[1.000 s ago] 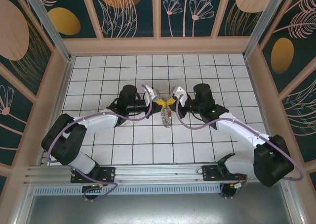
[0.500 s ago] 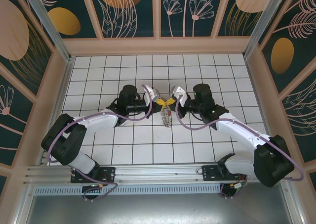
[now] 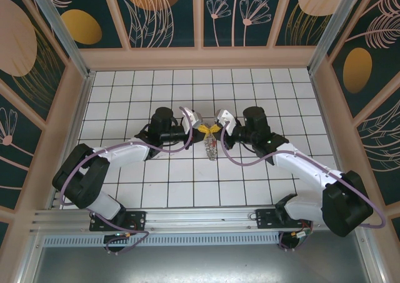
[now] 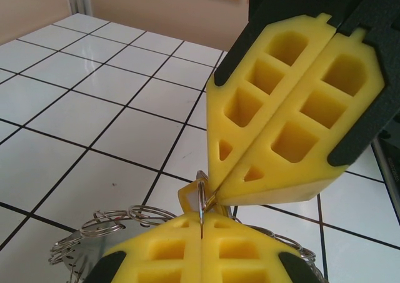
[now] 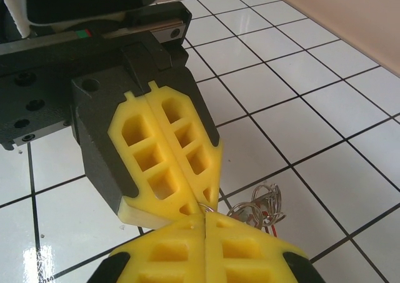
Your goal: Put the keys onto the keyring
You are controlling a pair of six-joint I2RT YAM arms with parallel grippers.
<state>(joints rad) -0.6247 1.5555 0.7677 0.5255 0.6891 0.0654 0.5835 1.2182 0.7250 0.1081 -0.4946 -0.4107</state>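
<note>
White tiled floor, left hand and right hand tip to tip, both clamped tight on keyring hanging below

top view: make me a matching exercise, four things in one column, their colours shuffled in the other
Things
1. keyring
2. fingers
3. floor
4. back wall

Colours
a. white with dark grid lines
b. dark teal with plant drawings
c. yellow
d. silvery metal

Pairs: 1-d, 2-c, 3-a, 4-b
</note>
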